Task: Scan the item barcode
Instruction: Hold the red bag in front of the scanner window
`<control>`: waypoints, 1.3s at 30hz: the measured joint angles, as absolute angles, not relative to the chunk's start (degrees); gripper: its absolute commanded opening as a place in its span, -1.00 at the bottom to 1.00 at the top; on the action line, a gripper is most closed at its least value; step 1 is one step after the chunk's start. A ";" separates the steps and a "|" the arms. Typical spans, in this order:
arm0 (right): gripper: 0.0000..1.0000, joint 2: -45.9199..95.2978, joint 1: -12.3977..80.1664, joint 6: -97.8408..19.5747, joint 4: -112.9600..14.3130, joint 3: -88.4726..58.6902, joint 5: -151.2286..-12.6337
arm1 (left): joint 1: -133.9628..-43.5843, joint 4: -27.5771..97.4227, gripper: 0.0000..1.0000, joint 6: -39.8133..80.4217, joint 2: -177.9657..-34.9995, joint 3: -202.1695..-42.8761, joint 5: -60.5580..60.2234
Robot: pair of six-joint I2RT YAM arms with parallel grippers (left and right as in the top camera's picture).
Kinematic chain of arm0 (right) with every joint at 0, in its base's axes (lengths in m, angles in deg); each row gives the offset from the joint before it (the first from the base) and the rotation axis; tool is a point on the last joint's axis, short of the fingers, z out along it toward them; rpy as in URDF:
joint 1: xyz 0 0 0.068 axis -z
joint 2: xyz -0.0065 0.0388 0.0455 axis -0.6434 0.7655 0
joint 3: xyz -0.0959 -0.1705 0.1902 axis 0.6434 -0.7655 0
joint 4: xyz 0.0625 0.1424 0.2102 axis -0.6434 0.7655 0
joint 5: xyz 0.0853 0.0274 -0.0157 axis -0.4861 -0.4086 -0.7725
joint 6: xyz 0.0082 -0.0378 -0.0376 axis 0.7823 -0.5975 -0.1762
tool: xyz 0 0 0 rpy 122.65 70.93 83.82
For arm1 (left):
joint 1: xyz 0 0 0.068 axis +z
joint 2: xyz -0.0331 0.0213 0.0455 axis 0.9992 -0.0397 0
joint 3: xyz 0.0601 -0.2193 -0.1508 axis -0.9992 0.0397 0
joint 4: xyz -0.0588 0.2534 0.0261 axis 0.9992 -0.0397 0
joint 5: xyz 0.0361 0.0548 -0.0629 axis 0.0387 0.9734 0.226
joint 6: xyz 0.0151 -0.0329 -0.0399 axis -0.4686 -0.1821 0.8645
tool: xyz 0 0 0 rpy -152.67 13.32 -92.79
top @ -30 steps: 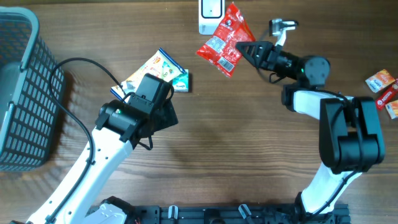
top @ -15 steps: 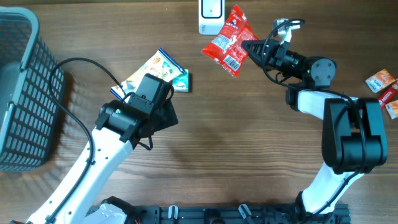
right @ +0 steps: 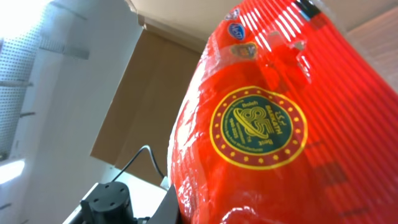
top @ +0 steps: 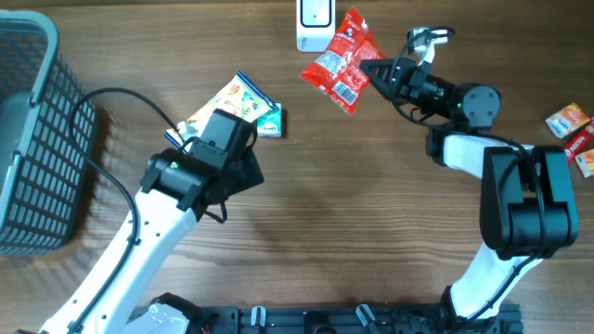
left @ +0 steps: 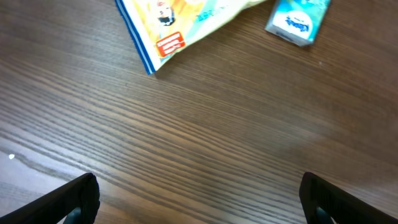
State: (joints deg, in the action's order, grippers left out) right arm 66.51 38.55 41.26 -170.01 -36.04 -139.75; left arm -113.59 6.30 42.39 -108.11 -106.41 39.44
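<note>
A red snack packet hangs in the air at the back of the table, and my right gripper is shut on its right edge. Its white barcode label faces up near the lower end. The white scanner stands just to the packet's left at the table's far edge. In the right wrist view the red packet fills about the right half of the frame. My left gripper is open over bare wood, short of a colourful flat packet and a small blue box.
A grey mesh basket stands at the far left. Small red and orange packets lie at the right edge. The colourful packet and the blue box lie just beyond the left wrist.
My right gripper has carried the red packet slightly right, then held still. The left arm has not moved.
</note>
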 measured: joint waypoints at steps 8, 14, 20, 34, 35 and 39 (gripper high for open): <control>-0.91 64.41 36.52 23.07 -137.02 -33.02 -131.99 | -109.35 5.69 1.00 43.37 -108.11 -106.41 39.31; -0.90 53.42 35.38 -4.86 -88.85 -23.47 -114.81 | -107.12 5.69 1.00 43.37 -108.11 -106.41 39.31; -0.91 43.85 24.56 -35.35 -70.21 -12.34 -76.89 | -106.66 6.56 1.00 43.37 -108.11 -106.41 39.31; -0.92 60.20 6.14 -98.34 -92.72 -11.75 -29.88 | -106.66 6.08 1.00 43.37 -108.11 -106.41 39.28; -0.91 61.46 5.81 -101.14 -96.46 -11.86 -28.33 | -106.66 6.13 1.00 43.40 -108.11 -106.41 39.31; -0.92 64.61 4.96 -113.99 -106.99 -11.95 -22.05 | -106.66 6.13 1.00 43.37 -108.11 -106.41 39.31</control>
State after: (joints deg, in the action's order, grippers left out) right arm 64.61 4.96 -113.99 -106.99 -11.95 -22.05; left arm -106.66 6.13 43.37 -108.11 -106.41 39.31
